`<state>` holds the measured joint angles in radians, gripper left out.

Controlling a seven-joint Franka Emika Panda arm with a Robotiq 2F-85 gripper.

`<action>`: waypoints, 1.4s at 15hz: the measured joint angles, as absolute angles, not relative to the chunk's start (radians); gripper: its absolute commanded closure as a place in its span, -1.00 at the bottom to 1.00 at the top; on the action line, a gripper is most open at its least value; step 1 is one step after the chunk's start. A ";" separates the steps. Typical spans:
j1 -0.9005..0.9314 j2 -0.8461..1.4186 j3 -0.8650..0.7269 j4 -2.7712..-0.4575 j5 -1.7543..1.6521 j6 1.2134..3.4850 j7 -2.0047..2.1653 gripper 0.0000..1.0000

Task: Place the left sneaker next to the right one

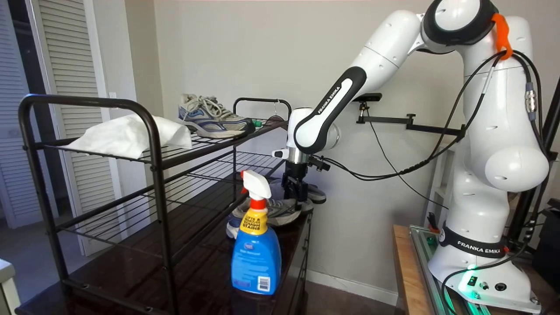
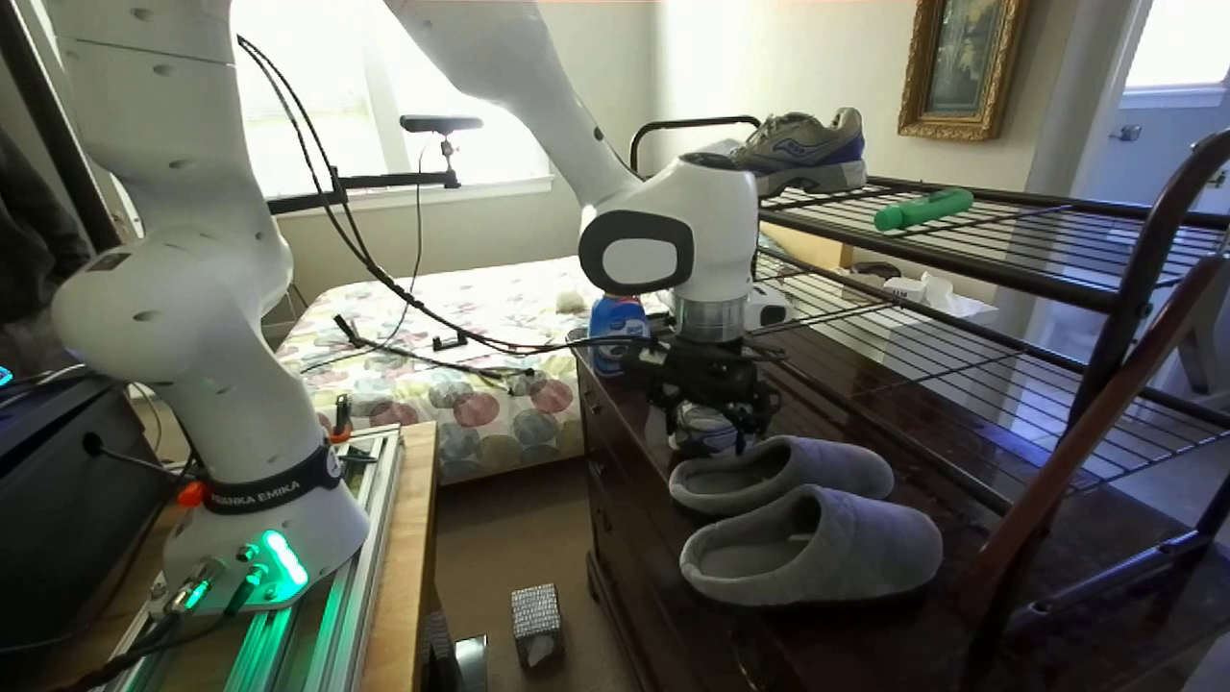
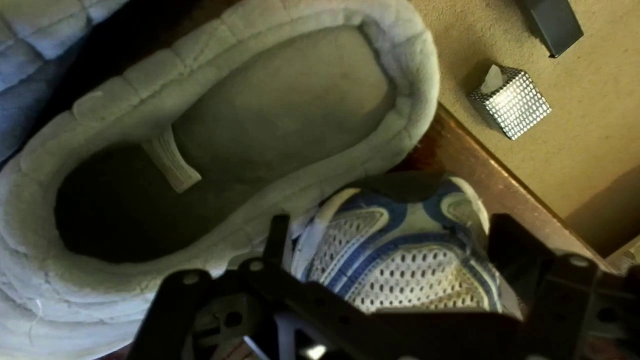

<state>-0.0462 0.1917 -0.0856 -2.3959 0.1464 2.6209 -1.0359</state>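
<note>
"How was the gripper (image 3: 393, 220)?"
"Released, its fingers (image 3: 515, 250) spread wide either side of a sneaker (image 3: 400, 245) at its toe."
"And where was that sneaker?"
"It stood on the dresser (image 2: 644, 567) between the slippers (image 2: 865, 548) and the bottle (image 1: 256, 262), just beside one slipper."
"And farther off?"
"The rack (image 1: 162, 197), where the other sneaker (image 1: 208, 118) sat on the top shelf (image 2: 961, 258) near a green tube (image 2: 922, 209)."
"Anything beyond that?"
"A gold-framed painting (image 2: 964, 62) hung there."
</note>
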 measured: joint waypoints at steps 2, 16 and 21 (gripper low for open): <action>-0.053 0.205 -0.074 -2.385 0.136 2.611 -1.031 -1.00; -0.093 0.235 -0.036 -2.337 0.131 2.464 -0.993 -1.00; -0.087 0.248 -0.030 -2.337 0.112 2.492 -0.879 -1.00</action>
<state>-0.0875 0.2483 -0.0299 -2.3371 0.1123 2.4922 -0.8786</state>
